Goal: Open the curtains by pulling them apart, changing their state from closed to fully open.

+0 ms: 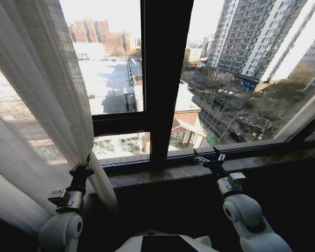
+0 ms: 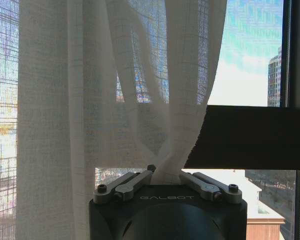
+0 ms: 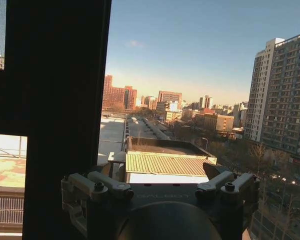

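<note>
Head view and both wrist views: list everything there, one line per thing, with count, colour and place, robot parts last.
Sheer white pleated curtain panel: one, white, bunched at the window's left, pinched partway down its inner edge.
Pale curtain strip: one, whitish, at the far right edge of the window.
Dark window frame: one, black, thick upright post and crossbar across the middle.
Stone window sill: one, grey-brown, running below the glass.
City outside: several towers, rooftops and a street, grey and reddish, beyond the glass.
Left gripper: one, black, shut on the curtain's edge.
Right gripper: one, black, open, at the sill, holding nothing.
</note>
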`<state>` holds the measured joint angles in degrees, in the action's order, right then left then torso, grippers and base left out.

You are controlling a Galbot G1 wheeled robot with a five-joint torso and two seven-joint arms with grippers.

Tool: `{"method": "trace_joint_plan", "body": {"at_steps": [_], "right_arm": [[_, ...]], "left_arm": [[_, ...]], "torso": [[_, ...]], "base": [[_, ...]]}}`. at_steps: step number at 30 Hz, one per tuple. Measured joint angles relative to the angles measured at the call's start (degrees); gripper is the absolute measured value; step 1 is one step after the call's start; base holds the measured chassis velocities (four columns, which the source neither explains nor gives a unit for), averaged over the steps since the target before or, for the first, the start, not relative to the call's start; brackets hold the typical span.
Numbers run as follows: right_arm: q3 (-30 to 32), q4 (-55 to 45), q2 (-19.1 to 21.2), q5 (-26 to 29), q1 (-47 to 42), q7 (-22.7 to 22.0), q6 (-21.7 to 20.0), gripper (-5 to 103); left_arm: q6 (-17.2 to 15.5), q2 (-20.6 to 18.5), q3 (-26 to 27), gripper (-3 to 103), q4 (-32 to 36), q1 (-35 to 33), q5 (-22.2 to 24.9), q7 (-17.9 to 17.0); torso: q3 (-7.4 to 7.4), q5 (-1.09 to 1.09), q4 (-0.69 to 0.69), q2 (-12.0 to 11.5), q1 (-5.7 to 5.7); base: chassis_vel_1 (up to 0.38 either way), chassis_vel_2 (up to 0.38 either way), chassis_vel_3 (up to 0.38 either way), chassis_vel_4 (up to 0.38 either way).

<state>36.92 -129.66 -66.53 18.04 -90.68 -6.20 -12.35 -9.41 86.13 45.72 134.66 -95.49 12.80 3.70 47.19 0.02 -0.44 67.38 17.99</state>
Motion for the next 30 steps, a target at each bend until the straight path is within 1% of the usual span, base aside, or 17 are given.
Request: {"method": "trace_joint_plan", "body": {"at_steps": [1,5,16,22,30], "right_arm": [[-0.2,0.0,-0.3,-1.5,-0.1,0.1,0.0,100],[-0.4,0.0,-0.7,-3.3,-0.1,0.1,0.0,100],[-2.4,-0.8,-2.0,-5.8,-0.5,-0.4,0.0,100],[-2.8,-0.7,-2.2,-6.1,-0.3,-0.5,0.0,100],[-3.1,-0.9,-2.2,-6.2,-0.5,-0.6,0.0,100]], "left_arm": [[0.0,-0.1,0.0,0,0.0,0.0,0.0,0.0],[0.0,-0.1,-0.1,0,0.1,-0.1,0.0,0.1],[0.3,-1.2,0.5,0,0.5,-0.6,0.5,-0.1],[0.3,-1.3,0.6,0,0.7,-0.7,0.6,-0.2],[0.3,-1.0,0.4,0,0.6,-0.7,0.6,-0.2]], "torso": [[0.00,0.00,0.00,0.0,0.00],[0.00,0.00,0.00,0.0,0.00],[0.00,0.00,0.01,0.0,0.00],[0.00,0.00,0.01,0.0,0.01],[0.00,-0.01,0.00,0.0,0.00]], "base": [[0.000,0.000,0.000,0.000],[0.000,0.000,0.000,0.000],[0.012,0.009,-0.006,-0.008],[0.129,0.123,-0.129,-0.112],[0.235,0.224,-0.255,-0.234]]}}
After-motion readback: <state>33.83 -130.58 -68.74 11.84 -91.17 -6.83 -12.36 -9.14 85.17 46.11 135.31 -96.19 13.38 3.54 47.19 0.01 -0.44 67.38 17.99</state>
